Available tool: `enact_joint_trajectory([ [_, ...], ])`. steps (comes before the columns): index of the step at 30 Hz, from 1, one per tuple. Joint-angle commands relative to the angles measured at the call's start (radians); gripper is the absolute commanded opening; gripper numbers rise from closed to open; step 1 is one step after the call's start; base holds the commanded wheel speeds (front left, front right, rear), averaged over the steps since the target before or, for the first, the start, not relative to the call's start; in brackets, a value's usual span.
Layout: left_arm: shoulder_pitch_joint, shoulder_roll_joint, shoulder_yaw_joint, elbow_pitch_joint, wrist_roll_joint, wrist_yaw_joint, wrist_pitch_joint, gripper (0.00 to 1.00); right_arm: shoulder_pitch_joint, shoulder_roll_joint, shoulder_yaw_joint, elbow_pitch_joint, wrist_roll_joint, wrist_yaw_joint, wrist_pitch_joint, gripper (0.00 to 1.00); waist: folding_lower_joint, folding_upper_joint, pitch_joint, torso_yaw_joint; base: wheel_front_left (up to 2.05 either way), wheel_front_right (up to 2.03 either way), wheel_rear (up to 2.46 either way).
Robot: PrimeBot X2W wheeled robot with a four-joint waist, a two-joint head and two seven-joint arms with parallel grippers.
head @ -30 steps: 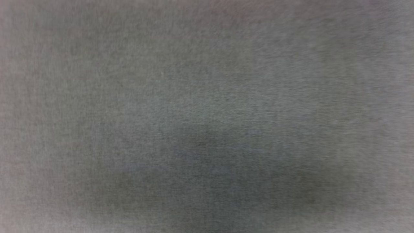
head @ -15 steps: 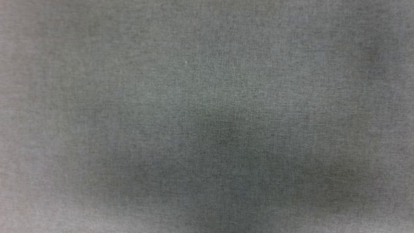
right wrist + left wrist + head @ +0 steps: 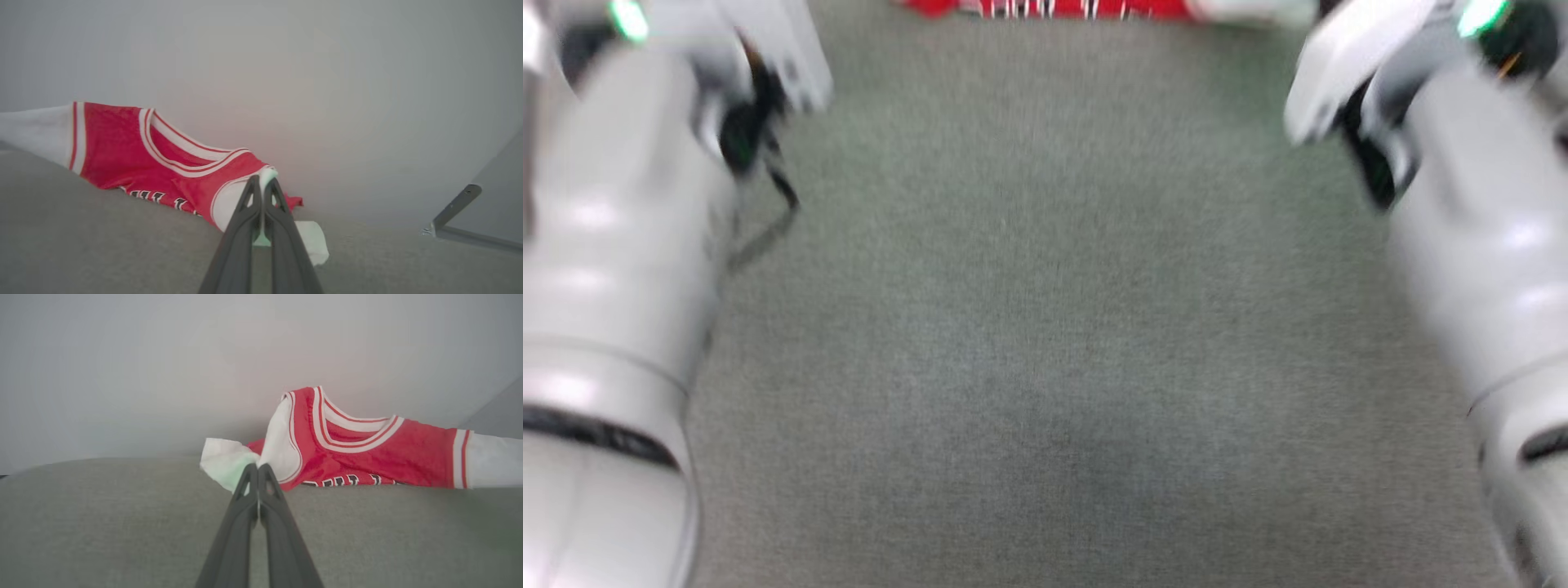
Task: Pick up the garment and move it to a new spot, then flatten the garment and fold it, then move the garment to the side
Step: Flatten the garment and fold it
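Note:
The garment (image 3: 367, 457), a red jersey with white sleeves and a striped neck trim, is held up between my two grippers at the far edge of the grey cloth surface (image 3: 1045, 327) by a pale wall. In the head view only a red strip of the garment (image 3: 1045, 8) shows at the top edge. My left gripper (image 3: 258, 467) is shut on one white sleeve, and the shoulder beside it stands raised. My right gripper (image 3: 263, 181) is shut on the other white sleeve of the garment (image 3: 135, 155), with pale fabric showing between its fingers. Black lettering peeks out along the jersey's lower fold.
My two pale forearms (image 3: 613, 245) (image 3: 1486, 245) run up both sides of the blurred head view, with grey cloth between them. A pale wall (image 3: 163, 375) rises right behind the garment. A grey metal bracket (image 3: 453, 212) sits at the right in the right wrist view.
The head camera has moved: earlier it showed grey cloth close up, now it shows both forearms and the garment's red edge at the top.

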Motion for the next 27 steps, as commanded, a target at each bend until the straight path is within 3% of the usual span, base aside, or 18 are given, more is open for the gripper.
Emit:
enact_joint_trajectory([
  [1, 0.063, 0.006, -0.007, -0.014, -0.006, -0.002, -0.018, 0.00, 0.067, 0.006, 0.067, -0.044, 0.065, -0.001, 0.022, 0.00, 0.0000, 0.0000, -0.220, -0.045, 0.00, 0.00, 0.00],
  [6, 0.276, 0.047, -0.036, -0.094, -0.028, -0.002, -0.062, 0.00, 0.275, 0.000, 0.225, -0.208, 0.257, -0.001, 0.095, 0.00, 0.0000, 0.0000, -0.327, -0.066, 0.00, 0.00, 0.00],
  [10, 0.454, 0.095, -0.039, -0.206, -0.063, -0.002, -0.078, 0.00, 0.434, -0.096, 0.316, -0.342, 0.328, -0.001, 0.147, 0.00, 0.0000, 0.0000, -0.391, -0.063, 0.00, 0.00, 0.00],
  [13, 0.604, 0.149, -0.031, -0.318, -0.078, 0.032, -0.098, 0.00, 0.559, -0.184, 0.342, -0.438, 0.373, -0.001, 0.171, 0.00, 0.0000, 0.0000, -0.425, -0.061, 0.00, 0.00, 0.00],
  [17, 0.826, 0.243, -0.004, -0.527, -0.112, 0.116, -0.103, 0.00, 0.697, -0.282, 0.300, -0.520, 0.409, -0.001, 0.214, 0.00, 0.0000, 0.0000, -0.442, -0.066, 0.00, 0.00, 0.00],
  [20, 0.994, 0.316, 0.038, -0.709, -0.152, 0.208, -0.115, 0.00, 0.781, -0.343, 0.234, -0.571, 0.420, -0.002, 0.250, 0.00, 0.0000, 0.0000, -0.442, -0.064, 0.00, 0.00, 0.00],
  [27, 1.300, 0.433, 0.113, -1.077, -0.205, 0.394, -0.148, 0.00, 0.962, -0.396, 0.085, -0.710, 0.401, -0.002, 0.374, 0.00, 0.0000, 0.0000, -0.414, -0.062, 0.00, 0.00, 0.00],
])
